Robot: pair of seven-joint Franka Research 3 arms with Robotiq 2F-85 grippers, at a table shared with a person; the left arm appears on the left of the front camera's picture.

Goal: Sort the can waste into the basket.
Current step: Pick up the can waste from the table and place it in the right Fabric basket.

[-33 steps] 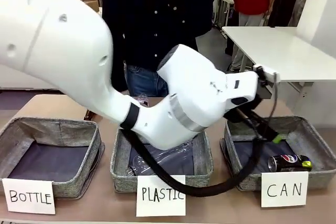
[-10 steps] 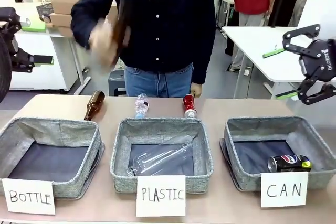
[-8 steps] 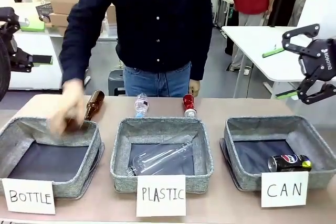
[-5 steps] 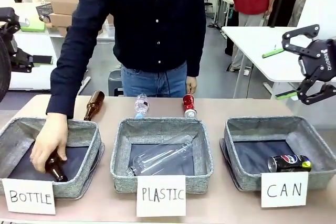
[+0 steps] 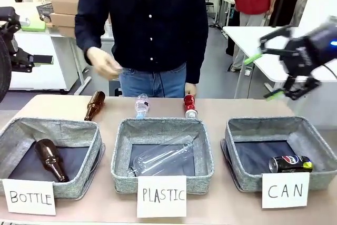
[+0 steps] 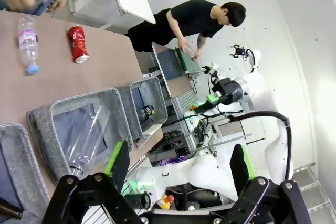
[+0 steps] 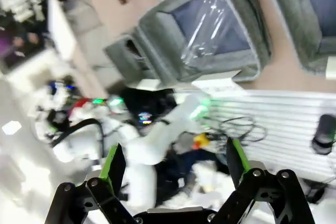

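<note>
A black Pepsi can (image 5: 290, 163) lies on its side in the grey basket (image 5: 279, 126) behind the "CAN" card. A red can (image 5: 189, 105) lies on the table at the far side, behind the middle basket, in front of the person. My right gripper (image 5: 264, 77) hangs open and empty in the air above the basket's far edge, blurred by motion. The right wrist view shows its open fingers (image 7: 173, 161) over blurred baskets. The left wrist view has my left gripper (image 6: 177, 161) open and empty, far from the red can (image 6: 79, 44) and the basket (image 6: 149, 98).
A "PLASTIC" basket (image 5: 162, 129) holds a clear bottle (image 5: 160, 156). A brown bottle (image 5: 50, 159) lies in the "BOTTLE" basket (image 5: 52, 129). Another brown bottle (image 5: 95, 105) and a small clear bottle (image 5: 141, 105) lie on the far side. The person's hand (image 5: 102, 62) is raised above the table.
The person laid a brown bottle in the "BOTTLE" basket and pulled the hand back up. My right gripper moved left and slightly down. The cans have not moved.
</note>
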